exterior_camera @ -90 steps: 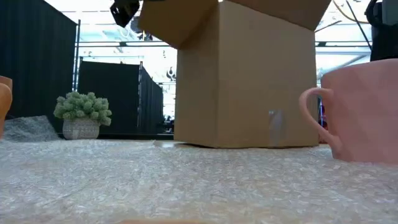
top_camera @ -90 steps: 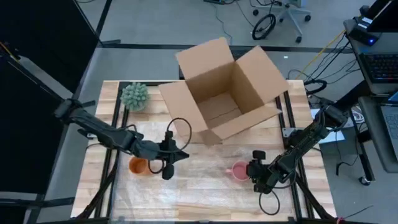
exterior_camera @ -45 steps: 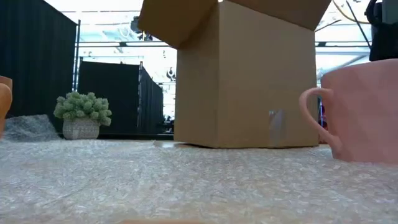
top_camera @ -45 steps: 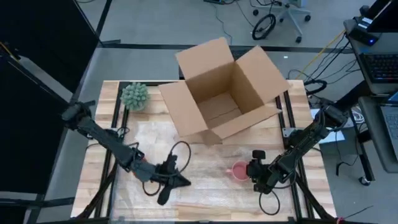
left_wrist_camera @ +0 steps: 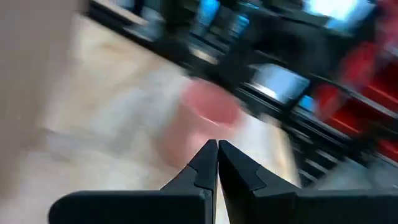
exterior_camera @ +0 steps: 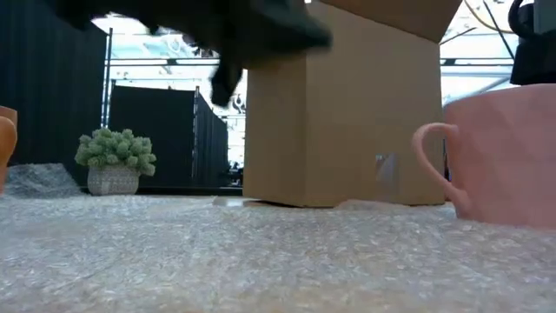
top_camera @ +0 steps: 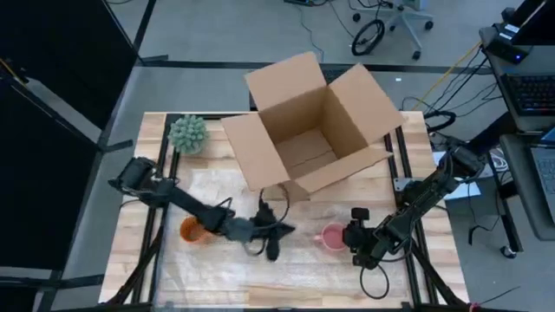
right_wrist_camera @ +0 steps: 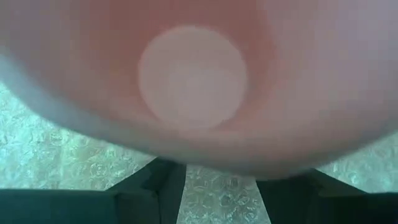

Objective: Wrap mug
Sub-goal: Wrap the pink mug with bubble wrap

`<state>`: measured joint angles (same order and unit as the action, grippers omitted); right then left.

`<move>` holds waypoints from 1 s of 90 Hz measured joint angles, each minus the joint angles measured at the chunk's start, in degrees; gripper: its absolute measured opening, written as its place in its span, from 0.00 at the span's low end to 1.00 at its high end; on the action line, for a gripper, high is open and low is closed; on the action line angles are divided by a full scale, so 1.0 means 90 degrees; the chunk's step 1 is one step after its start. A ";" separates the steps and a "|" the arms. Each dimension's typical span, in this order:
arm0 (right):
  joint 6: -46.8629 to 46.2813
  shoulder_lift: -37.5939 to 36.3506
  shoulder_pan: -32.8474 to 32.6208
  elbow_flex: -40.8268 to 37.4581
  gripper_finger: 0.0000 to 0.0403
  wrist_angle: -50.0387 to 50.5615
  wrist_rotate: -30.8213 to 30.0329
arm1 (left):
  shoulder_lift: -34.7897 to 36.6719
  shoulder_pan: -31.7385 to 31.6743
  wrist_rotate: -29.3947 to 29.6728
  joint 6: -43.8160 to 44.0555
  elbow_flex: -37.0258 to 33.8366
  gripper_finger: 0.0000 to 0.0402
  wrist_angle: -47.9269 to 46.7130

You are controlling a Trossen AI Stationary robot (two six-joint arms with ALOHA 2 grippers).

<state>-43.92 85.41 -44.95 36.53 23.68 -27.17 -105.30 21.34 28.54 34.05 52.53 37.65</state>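
Pink mug (top_camera: 332, 237) stands upright on the bubble wrap (top_camera: 286, 269), right of centre on the desk (top_camera: 152, 130), just in front of the open box (top_camera: 312, 130). In the low view its handle points away from the right edge, toward the middle of the sheet. The right gripper (top_camera: 354, 238) is right up against the mug's right side; the right wrist view looks straight down into the pink cup, filling almost everything, with dark fingers (right_wrist_camera: 155, 180) spread wide on either side below it and bubble wrap showing between them. Whether those fingers actually press the mug, I cannot tell.

The left gripper (top_camera: 276, 232) reaches out low over the wrap in the middle of the desk, left of the mug and apart from it. Its wrist view shows the two fingers (left_wrist_camera: 205, 165) pinched together with barely a slit between, holding nothing, and the blurred mug just beyond the tips.

An orange cup (top_camera: 192, 230) sits at the left side of the wrap, beside the left arm. A small green plant (top_camera: 187, 133) stands at the far left corner.
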 joint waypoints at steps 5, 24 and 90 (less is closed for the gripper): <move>-0.0020 0.0000 0.0002 0.0000 0.41 -0.0004 -0.0038 | -0.0056 -0.0250 0.0109 -0.0164 0.0058 0.00 -0.0010; -0.0084 0.0000 0.0002 0.0000 0.41 -0.0005 -0.0041 | -0.0049 -0.0998 0.0633 -0.0540 0.0117 0.00 -0.0496; -0.0412 0.0000 -0.0102 0.0002 0.48 -0.0119 0.0579 | 0.0052 -0.0048 -0.0824 -0.0771 0.0117 0.00 -0.0312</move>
<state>-47.62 85.41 -45.87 36.56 22.61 -21.96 -104.84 20.91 21.12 27.11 53.58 34.84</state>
